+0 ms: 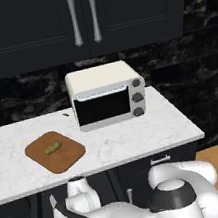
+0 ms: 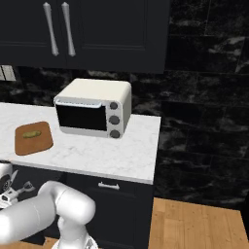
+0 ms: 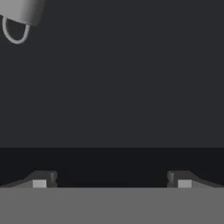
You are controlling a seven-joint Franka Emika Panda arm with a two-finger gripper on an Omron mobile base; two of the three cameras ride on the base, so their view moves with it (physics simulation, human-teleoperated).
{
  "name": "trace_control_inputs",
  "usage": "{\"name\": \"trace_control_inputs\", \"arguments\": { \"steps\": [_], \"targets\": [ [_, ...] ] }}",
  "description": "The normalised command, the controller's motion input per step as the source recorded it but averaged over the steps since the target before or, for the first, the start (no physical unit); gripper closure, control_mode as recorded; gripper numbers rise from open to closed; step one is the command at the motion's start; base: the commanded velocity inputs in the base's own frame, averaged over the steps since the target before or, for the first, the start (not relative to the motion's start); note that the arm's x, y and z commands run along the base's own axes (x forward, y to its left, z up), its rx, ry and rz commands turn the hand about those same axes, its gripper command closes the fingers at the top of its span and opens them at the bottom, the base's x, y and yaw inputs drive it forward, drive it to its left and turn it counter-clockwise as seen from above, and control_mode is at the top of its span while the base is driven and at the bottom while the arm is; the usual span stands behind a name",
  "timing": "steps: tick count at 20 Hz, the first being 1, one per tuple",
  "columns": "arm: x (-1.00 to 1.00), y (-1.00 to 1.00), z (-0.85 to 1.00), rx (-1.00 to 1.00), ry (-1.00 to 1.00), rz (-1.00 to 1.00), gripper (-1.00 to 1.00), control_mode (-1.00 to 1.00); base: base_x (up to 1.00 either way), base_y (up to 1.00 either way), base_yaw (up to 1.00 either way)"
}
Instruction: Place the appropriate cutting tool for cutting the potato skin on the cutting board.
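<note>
The reddish-brown cutting board [image 1: 63,157] [image 2: 40,141] lies on the white marble counter, left of the toaster oven. The small olive-brown potato [image 1: 52,148] [image 2: 31,134] rests on the board. I cannot make out the grey peeler; a tiny dark speck [image 1: 65,115] sits on the counter behind the board, too small to identify. My gripper [image 1: 57,214] [image 2: 22,188] [image 3: 112,179] hangs low, below the counter edge and in front of the dark cabinet fronts. Its fingers stand wide apart, open, with nothing between them.
A cream toaster oven [image 1: 106,95] [image 2: 93,108] stands on the counter [image 1: 136,136] to the right of the board. Dark cabinets with silver handles [image 1: 73,16] hang above. In the hand view a curved silver handle [image 3: 15,33] shows against a dark cabinet front.
</note>
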Motion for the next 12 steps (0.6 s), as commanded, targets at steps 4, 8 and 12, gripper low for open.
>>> {"name": "trace_control_inputs", "arguments": {
  "steps": [4,8,12],
  "targets": [
    [-0.87,0.09,0.00,0.00,0.15,-0.01,-1.00,-1.00,0.00,0.00,0.00],
    [-0.55,0.11,0.00,0.00,0.16,-0.01,-1.00,-1.00,0.00,0.00,0.00],
    [0.35,0.00,0.08,-0.02,0.05,-0.05,-1.00,-1.00,0.00,0.00,0.00]
  ]
}}
